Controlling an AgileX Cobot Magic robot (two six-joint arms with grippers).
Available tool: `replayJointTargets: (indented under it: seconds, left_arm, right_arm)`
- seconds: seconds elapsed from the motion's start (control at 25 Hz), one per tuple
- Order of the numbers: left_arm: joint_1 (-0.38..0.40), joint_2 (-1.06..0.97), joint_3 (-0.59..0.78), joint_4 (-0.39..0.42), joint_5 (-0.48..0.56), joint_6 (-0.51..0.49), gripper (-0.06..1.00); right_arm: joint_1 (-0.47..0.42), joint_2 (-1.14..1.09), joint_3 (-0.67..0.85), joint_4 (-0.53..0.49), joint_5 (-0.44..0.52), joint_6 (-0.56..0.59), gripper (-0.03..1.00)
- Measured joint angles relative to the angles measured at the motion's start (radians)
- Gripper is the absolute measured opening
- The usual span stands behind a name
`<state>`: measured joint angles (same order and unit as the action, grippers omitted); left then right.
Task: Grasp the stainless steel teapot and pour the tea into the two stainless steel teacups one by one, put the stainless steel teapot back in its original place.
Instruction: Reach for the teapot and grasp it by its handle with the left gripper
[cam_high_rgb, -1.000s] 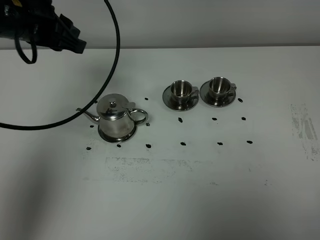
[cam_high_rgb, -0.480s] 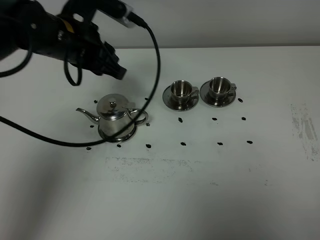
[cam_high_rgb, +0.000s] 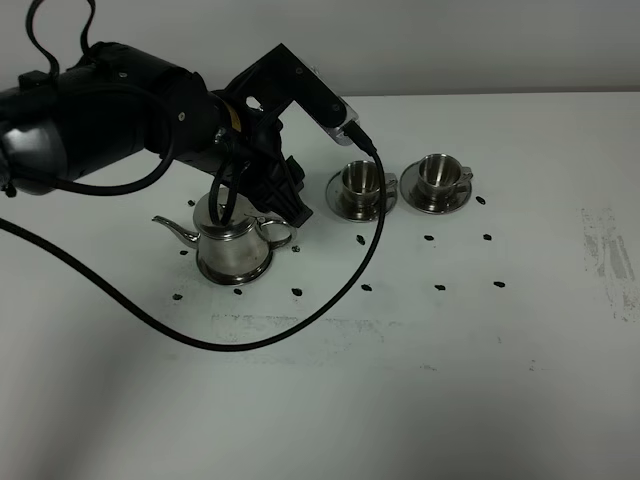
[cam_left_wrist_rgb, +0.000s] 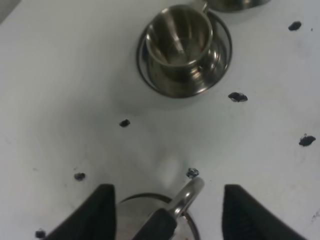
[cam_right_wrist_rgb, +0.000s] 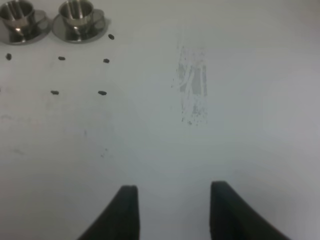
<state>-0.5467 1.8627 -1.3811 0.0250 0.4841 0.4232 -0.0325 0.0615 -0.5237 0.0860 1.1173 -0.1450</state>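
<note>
Teapot stands upright on its steel disc, spout pointing away from the cups and loop handle toward them.

Left gripper hangs just over the teapot's handle side. In the left wrist view its fingers are spread wide, with the loop handle in the gap between them; neither finger touches it.

First teacup sits on its saucer near the teapot, on the handle side. Second teacup is just beyond it, farther from the teapot.

Right gripper is well apart from the teapot, jaws parted over the bare table, holding nothing.
</note>
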Motion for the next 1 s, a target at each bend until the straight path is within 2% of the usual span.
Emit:
replayJointTargets:
  seconds: [0.16,0.6,1.0]
  left_arm:
    - [-0.009,0.033,0.0,-0.01,-0.004,0.001,0.57]
    - [-0.022,0.129,0.0,-0.012,-0.035,0.0,0.57]
    - [-0.022,0.139,0.0,-0.011,-0.072,0.0,0.57]
  right_arm:
    - [0.0,0.0,0.0,0.0,0.0,0.0,0.33]
    - [0.0,0.0,0.0,0.0,0.0,0.0,0.33]
    - [0.0,0.0,0.0,0.0,0.0,0.0,0.33]
